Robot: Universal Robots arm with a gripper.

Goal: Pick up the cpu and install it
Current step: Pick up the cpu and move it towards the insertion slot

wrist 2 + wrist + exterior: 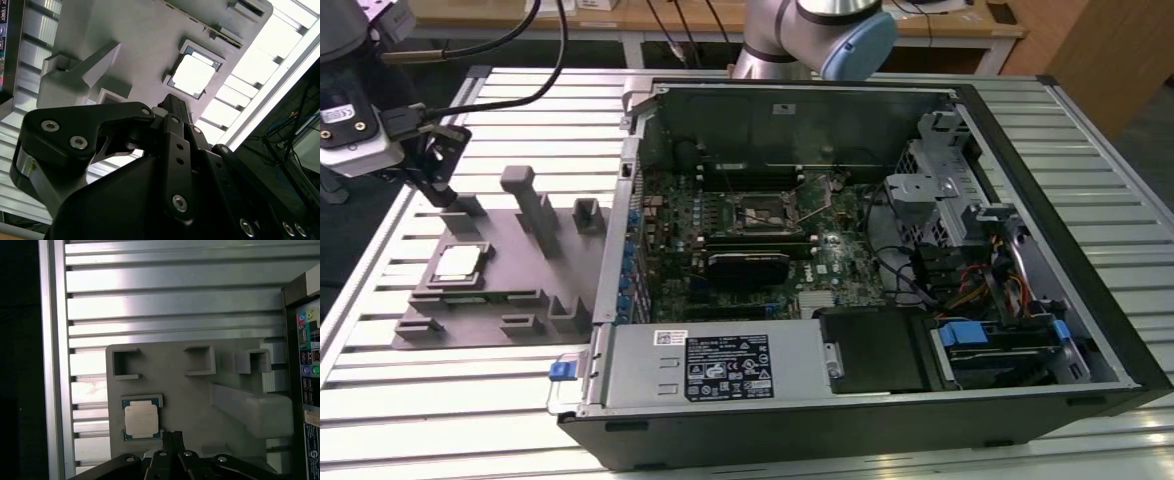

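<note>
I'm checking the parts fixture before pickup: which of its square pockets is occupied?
The pocket holding the cpu, the one closest to the pincer. The other square pockets on the grey fixture hold nothing.

**Arm** (811, 35): one. You see its grey joints and a blue end cap at the far side in the exterior view.

**Wrist** (347, 40): you have it high at the exterior view's left.

**Gripper** (438, 172): black. It hangs below your wrist, points downward and carries nothing.

**Fingers** (169, 442) (175, 115): in both wrist views they lie pressed together, and the tips meet in one narrow point.

**Side links** (80, 132): these are spread out to the sides of the fingers.
</note>
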